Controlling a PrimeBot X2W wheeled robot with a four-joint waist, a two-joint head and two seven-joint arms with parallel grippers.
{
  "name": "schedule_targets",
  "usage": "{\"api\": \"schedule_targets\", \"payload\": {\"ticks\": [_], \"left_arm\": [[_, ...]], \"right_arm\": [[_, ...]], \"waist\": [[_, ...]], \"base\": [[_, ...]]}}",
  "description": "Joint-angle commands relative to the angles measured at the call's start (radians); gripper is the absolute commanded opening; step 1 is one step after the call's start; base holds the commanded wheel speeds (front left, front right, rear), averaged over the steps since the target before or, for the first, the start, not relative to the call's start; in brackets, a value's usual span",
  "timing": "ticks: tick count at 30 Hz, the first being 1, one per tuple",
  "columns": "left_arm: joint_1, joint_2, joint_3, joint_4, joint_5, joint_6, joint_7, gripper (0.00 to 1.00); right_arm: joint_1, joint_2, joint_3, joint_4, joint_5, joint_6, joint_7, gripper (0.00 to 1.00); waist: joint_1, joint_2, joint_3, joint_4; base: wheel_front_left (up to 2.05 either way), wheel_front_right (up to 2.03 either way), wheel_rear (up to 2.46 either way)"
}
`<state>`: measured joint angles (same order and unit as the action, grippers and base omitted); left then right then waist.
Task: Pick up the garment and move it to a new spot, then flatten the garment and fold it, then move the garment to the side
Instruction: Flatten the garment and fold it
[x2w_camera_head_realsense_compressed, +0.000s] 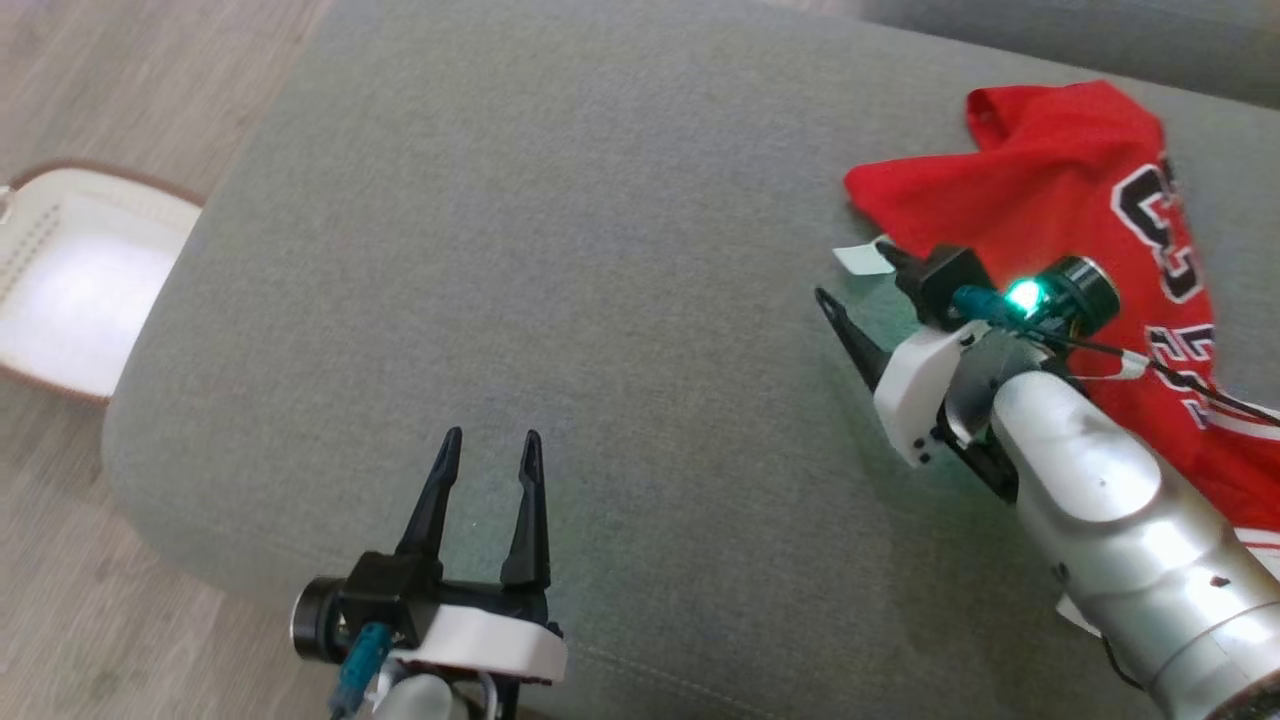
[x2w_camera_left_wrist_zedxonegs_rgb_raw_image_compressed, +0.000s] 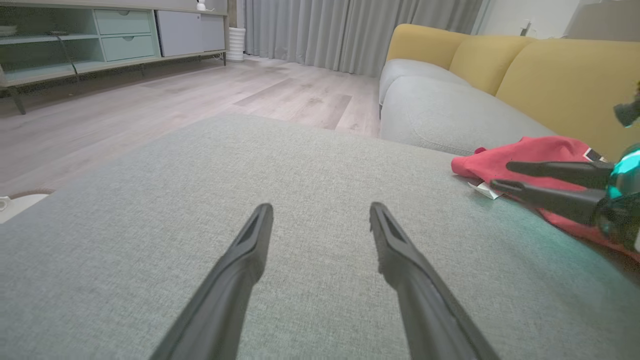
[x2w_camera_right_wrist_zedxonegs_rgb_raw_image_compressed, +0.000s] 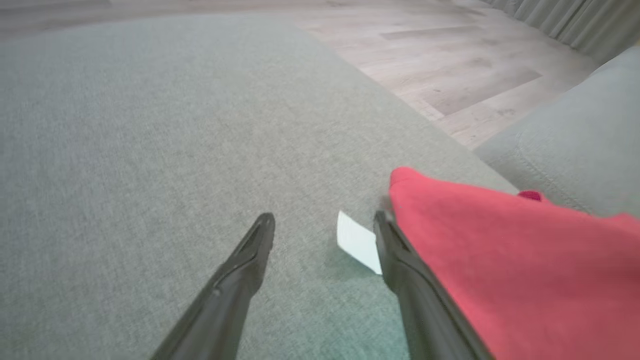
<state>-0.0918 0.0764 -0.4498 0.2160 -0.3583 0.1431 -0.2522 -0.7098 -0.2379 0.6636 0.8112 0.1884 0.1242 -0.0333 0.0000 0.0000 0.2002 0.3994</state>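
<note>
Head view. A red jersey-knit garment with black-and-white lettering (x2w_camera_head_realsense_compressed: 1050, 190) lies bunched and creased at the right of the frame, on a broad grey woven-fabric seat cushion (x2w_camera_head_realsense_compressed: 560, 250). A small white paper tag (x2w_camera_head_realsense_compressed: 862, 258) juts from its left edge.

The right gripper (x2w_camera_head_realsense_compressed: 855, 272), right of centre, has its two dark fingers spread wide with nothing between them. One finger lies against the garment's hem beside the tag; the other is over bare cushion. The left gripper (x2w_camera_head_realsense_compressed: 491, 436), at lower centre-left, is likewise fully spread and empty, well apart from the garment. A white perforated plastic basket (x2w_camera_head_realsense_compressed: 80, 280) stands on pale wood flooring (x2w_camera_head_realsense_compressed: 60, 100) at the left edge.

Right wrist view. The garment (x2w_camera_right_wrist_zedxonegs_rgb_raw_image_compressed: 500, 250) covers the lower right and overlaps the right-hand finger, and the tag (x2w_camera_right_wrist_zedxonegs_rgb_raw_image_compressed: 357, 242) lies between the spread fingers of the right gripper (x2w_camera_right_wrist_zedxonegs_rgb_raw_image_compressed: 324, 217).

Left wrist view. The garment (x2w_camera_left_wrist_zedxonegs_rgb_raw_image_compressed: 530, 150) sits at the right edge, with the right gripper (x2w_camera_left_wrist_zedxonegs_rgb_raw_image_compressed: 502, 176) at its near hem.

Progress, as a judgement. The garment is held by neither gripper and rests crumpled. Whether this is its new spot cannot be told. Flattening, folding and the final move to the side all appear outstanding.
</note>
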Motion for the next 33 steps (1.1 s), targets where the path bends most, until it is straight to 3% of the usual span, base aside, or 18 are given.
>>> {"api": "schedule_targets", "payload": {"ticks": [1,14,16,17,19,20,26,33], "left_arm": [[-0.019,-0.005,0.037,-0.033,0.011,-0.003,-0.010,1.00],[-0.027,-0.020,0.036,-0.035,0.014,-0.009,-0.010,1.00],[-0.027,-0.021,0.036,-0.036,0.015,-0.010,-0.010,1.00],[-0.028,-0.022,0.037,-0.036,0.015,-0.010,-0.010,1.00],[-0.029,-0.023,0.037,-0.035,0.016,-0.010,-0.010,1.00],[-0.030,-0.023,0.038,-0.035,0.017,-0.010,-0.010,1.00],[-0.027,-0.025,0.041,-0.024,0.021,-0.009,-0.010,1.00],[-0.010,-0.020,0.052,-0.011,0.033,-0.012,-0.010,1.00]], "right_arm": [[-0.020,-0.007,0.017,-0.015,0.010,0.007,0.007,1.00],[-0.109,-0.021,0.013,0.169,-0.042,0.007,0.005,1.00],[-0.120,-0.017,0.005,0.194,-0.048,0.007,0.000,0.44],[-0.126,-0.014,0.002,0.205,-0.050,0.007,-0.003,0.33],[-0.137,-0.009,-0.004,0.224,-0.054,0.007,-0.014,0.20],[-0.142,-0.005,-0.007,0.230,-0.056,0.007,-0.024,0.03],[-0.149,0.030,-0.004,0.251,-0.052,0.007,-0.089,0.00],[-0.107,0.103,0.072,0.169,0.006,0.007,-0.164,0.00]], "waist": [[0.0000,0.0000,0.015,0.017],[0.0000,0.0000,0.057,0.068],[0.0000,0.0000,0.062,0.069],[0.0000,0.0000,0.064,0.069],[0.0000,0.0000,0.068,0.067],[0.0000,0.0000,0.069,0.066],[0.0000,0.0000,0.054,0.045],[0.0000,0.0000,-0.006,-0.001]], "base": [[0.00,0.00,0.00],[0.00,0.00,0.00],[0.00,0.00,0.00],[0.00,0.00,0.00],[0.00,0.00,0.00],[0.00,0.00,0.00],[0.00,0.00,0.00],[0.00,0.00,0.00]]}}
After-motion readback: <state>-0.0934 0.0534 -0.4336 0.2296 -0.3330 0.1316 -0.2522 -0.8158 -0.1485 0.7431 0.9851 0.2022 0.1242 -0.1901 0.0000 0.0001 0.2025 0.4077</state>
